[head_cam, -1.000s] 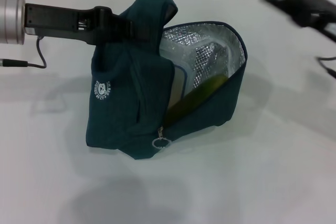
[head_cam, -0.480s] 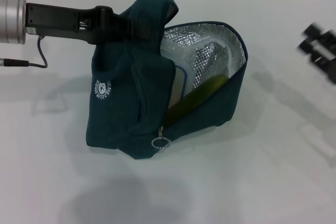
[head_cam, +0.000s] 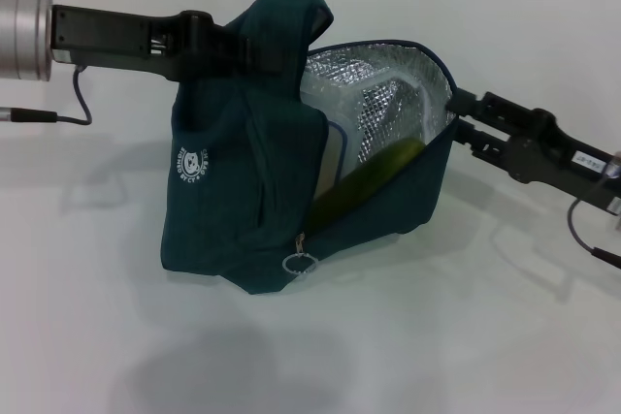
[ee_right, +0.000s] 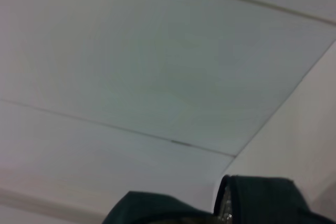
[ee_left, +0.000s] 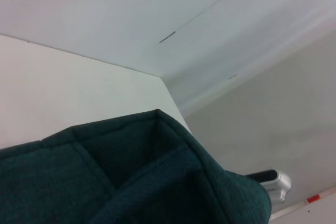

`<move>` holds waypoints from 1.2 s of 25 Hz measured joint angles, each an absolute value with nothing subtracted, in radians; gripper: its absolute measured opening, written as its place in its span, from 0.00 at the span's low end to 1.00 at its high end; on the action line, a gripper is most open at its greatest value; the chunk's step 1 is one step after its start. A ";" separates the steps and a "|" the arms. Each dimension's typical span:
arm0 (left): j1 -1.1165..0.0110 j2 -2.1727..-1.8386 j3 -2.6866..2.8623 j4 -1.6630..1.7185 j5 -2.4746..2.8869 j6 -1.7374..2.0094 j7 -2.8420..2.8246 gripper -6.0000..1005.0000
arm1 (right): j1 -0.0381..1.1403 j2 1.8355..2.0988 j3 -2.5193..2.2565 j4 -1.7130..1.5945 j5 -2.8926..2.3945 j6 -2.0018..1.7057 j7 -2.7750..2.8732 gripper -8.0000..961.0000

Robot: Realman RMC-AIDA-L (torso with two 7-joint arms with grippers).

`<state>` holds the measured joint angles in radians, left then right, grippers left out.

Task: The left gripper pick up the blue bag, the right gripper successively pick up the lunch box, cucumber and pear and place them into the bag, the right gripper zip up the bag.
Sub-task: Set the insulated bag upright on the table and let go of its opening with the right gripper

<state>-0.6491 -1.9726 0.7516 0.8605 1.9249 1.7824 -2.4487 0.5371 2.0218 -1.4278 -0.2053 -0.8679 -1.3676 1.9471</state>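
Note:
The blue bag [head_cam: 243, 201] stands on the white table, hung by a handle from my left gripper [head_cam: 245, 48], which is shut on that handle. Its mouth gapes to the right and shows silver lining. Inside lie the clear lunch box [head_cam: 383, 104] and, in front of it, the cucumber [head_cam: 374, 170]. The pear is out of view. My right gripper [head_cam: 460, 115] reaches in from the right, open, its fingers level with the bag's right rim. The zipper ring [head_cam: 299, 264] hangs at the front lower edge. Both wrist views show mostly white walls, with bag fabric [ee_left: 131, 182] [ee_right: 252, 198] at the bottom.
A black cable [head_cam: 58, 115] hangs above the table from the left arm. Another cable [head_cam: 587, 235] loops below the right arm. The white table [head_cam: 408, 336] spreads in front of the bag, and a wall runs along the back.
The right arm has swung from the far upper right down and leftward to the bag's right rim. The bag and the left gripper have hardly moved.

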 joint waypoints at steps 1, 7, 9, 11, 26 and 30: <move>-0.649 -1.973 0.752 0.861 1.925 1.782 -2.448 0.05 | 0.541 2.022 -1.432 -0.205 -0.869 -1.364 1.949 0.61; -0.649 -1.973 0.754 0.861 1.925 1.784 -2.448 0.05 | 0.557 2.019 -1.469 -0.203 -0.871 -1.334 1.961 0.60; -0.647 -1.974 0.754 0.861 1.925 1.784 -2.447 0.05 | 0.558 2.015 -1.482 -0.207 -0.872 -1.333 1.948 0.60; -0.646 -1.974 0.755 0.861 1.925 1.784 -2.446 0.05 | 0.556 2.014 -1.485 -0.213 -0.872 -1.336 1.908 0.59; -0.652 -1.977 0.760 0.861 1.929 1.789 -2.444 0.05 | 0.549 2.016 -1.463 -0.247 -0.865 -1.405 1.810 0.07; -0.654 -1.981 0.764 0.861 1.929 1.795 -2.444 0.05 | 0.538 2.006 -1.400 -0.248 -0.864 -1.514 1.766 0.04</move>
